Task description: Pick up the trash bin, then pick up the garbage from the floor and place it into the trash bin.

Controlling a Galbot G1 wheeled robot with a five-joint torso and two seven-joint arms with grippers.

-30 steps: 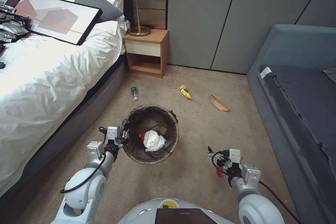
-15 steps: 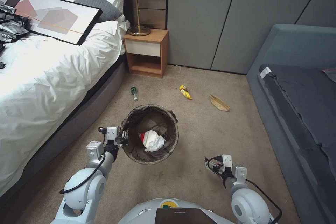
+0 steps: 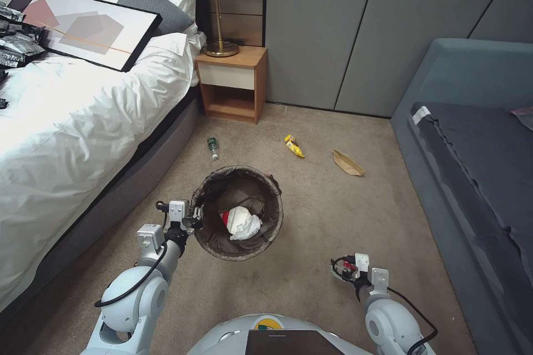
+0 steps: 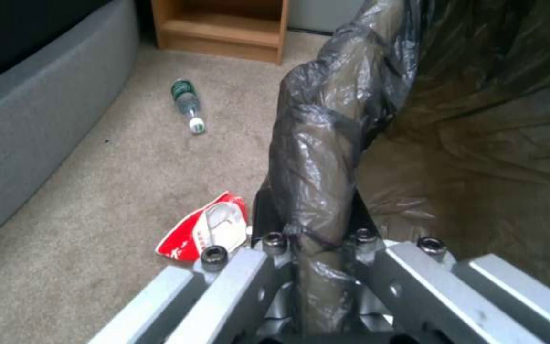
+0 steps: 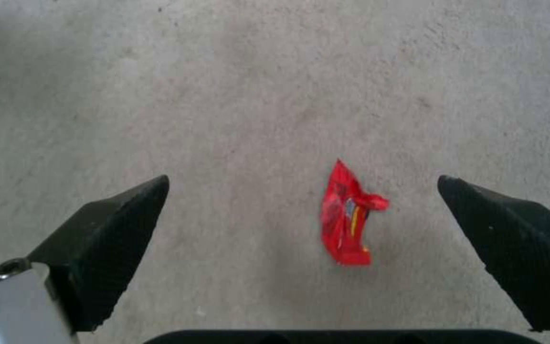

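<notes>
The trash bin (image 3: 221,193), lined with a dark bag, hangs above the carpet floor (image 3: 311,205). My left gripper (image 3: 192,221) is shut on its bagged rim (image 4: 316,200). A white tissue wad and a red carton (image 3: 242,223) lie inside it. My right gripper (image 5: 301,181) hovers open, low over the floor, with a red scrap (image 5: 348,217) lying between its fingers (image 5: 110,234). More garbage lies farther off: a green bottle (image 3: 212,147), a yellow wrapper (image 3: 293,145) and a brown paper bag (image 3: 348,163). A red-and-white carton (image 4: 208,229) lies on the carpet beside the bin.
A bed (image 3: 66,116) with white bedding runs along the left. A wooden nightstand (image 3: 233,83) with a lamp stands at the back. A grey sofa (image 3: 477,138) lines the right side. Open carpet lies between them.
My right gripper has drawn back toward my body and dropped lower over the carpet. The left gripper and the bin have stayed put.
</notes>
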